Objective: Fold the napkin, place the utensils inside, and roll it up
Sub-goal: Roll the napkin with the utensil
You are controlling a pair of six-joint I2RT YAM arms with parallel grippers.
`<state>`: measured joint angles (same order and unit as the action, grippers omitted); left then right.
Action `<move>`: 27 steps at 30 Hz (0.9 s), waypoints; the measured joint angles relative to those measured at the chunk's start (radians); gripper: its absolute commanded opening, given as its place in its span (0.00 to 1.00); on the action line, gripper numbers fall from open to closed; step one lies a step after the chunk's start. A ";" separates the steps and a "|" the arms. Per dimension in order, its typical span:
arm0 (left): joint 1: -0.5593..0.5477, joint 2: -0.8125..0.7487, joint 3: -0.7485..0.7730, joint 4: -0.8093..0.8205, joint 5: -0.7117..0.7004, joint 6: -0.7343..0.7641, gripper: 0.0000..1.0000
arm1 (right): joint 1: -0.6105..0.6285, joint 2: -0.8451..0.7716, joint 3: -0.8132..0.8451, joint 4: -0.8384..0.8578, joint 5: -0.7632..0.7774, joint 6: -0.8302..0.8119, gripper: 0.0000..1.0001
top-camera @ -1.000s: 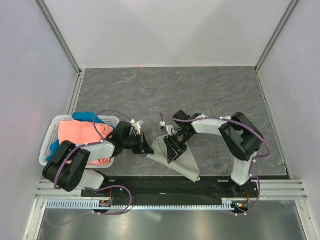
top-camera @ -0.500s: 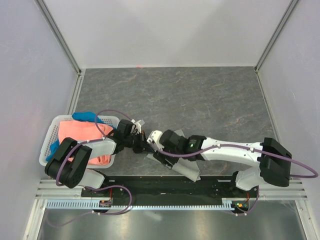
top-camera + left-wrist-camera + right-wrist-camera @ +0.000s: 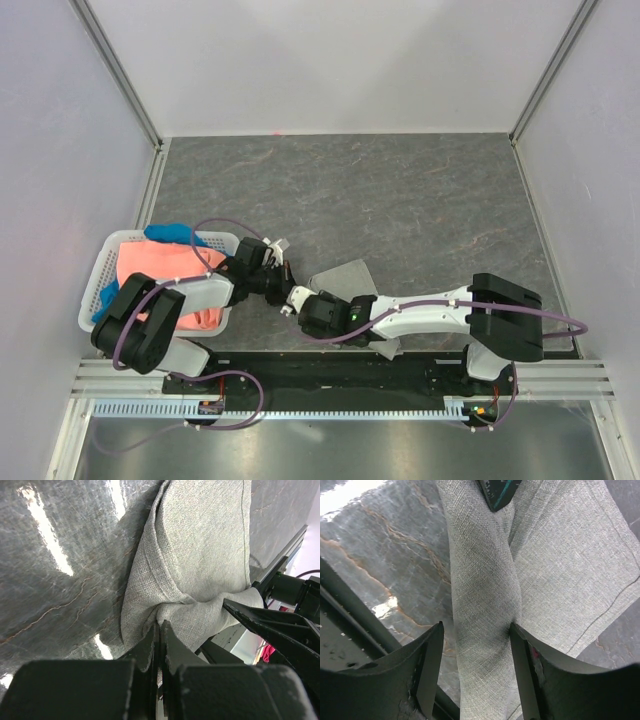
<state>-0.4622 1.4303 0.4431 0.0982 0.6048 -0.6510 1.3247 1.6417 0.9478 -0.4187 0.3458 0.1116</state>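
Grey napkin [image 3: 200,555] sits bunched at table [image 3: 400,190] near edge, centre. My L gripper [image 3: 160,630] pinches its edge; R gripper [image 3: 475,630] straddles the fold, jaws apart. Risk: L pull drags fold open; utensils not seen.

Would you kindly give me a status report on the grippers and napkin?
Left gripper shut, pinching napkin edge. Right gripper open, straddling a bunched fold. Utensils not in sight.
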 measured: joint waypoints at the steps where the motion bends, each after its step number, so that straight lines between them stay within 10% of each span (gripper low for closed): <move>1: 0.000 0.001 0.001 0.000 0.000 0.000 0.02 | 0.000 0.003 0.000 0.001 0.007 -0.002 0.62; 8: 0.000 0.017 0.018 -0.009 0.003 0.002 0.09 | -0.017 0.026 -0.007 0.020 0.014 -0.019 0.51; 12: 0.000 0.015 0.026 -0.026 -0.002 0.010 0.43 | -0.051 0.026 -0.011 0.032 -0.033 -0.027 0.47; 18: 0.000 -0.058 0.035 -0.073 -0.055 0.016 0.67 | -0.116 0.020 -0.016 0.042 -0.170 -0.034 0.41; 27: 0.000 -0.227 0.023 -0.124 -0.166 0.017 0.70 | -0.235 0.008 -0.023 0.048 -0.402 -0.053 0.39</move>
<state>-0.4622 1.2037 0.4656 -0.0261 0.4385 -0.6342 1.0901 1.6497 0.9253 -0.3710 -0.0566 0.0589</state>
